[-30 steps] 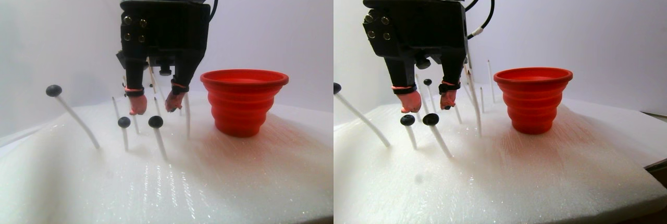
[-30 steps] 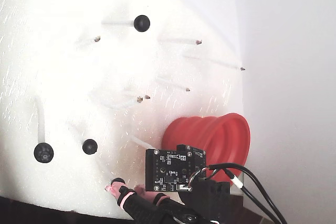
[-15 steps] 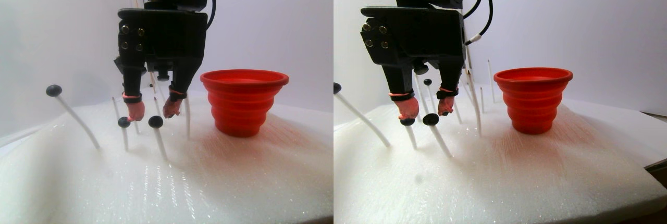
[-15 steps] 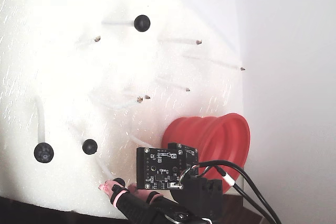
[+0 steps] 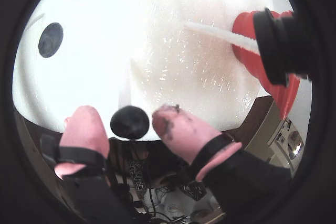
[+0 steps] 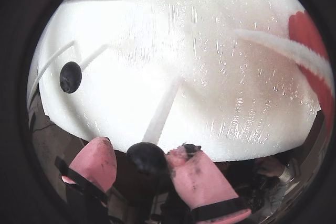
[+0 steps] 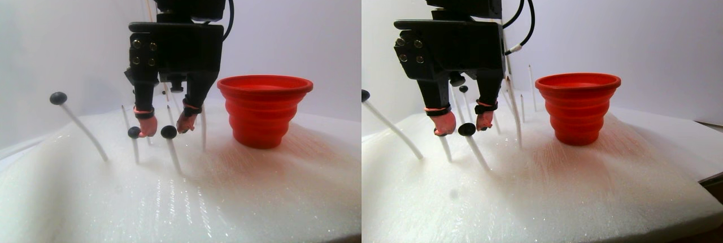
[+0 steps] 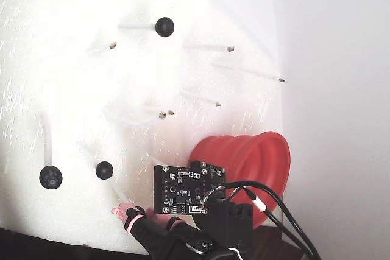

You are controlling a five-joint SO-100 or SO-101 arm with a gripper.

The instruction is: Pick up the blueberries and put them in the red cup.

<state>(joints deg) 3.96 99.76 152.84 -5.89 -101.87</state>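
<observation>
White foam pad (image 7: 226, 198) w/ red cup (image 7: 264, 110)

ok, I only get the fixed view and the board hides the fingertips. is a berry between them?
Observer: Yes. A wrist view shows one blueberry between the pink fingertips of the open hand, with a gap on each side.
Operator: Loose or on a stick?
Observer: The stereo pair view shows it on top of a leaning white stick.
Operator: Cup height?
Observer: In the stereo pair view, the red cup stands upright, with its rim higher than the fingertips.

White sticks (image 7: 202, 133) crowd the foam (image 7: 226, 198) left of the red cup (image 7: 264, 109); the front lies bare.
</observation>
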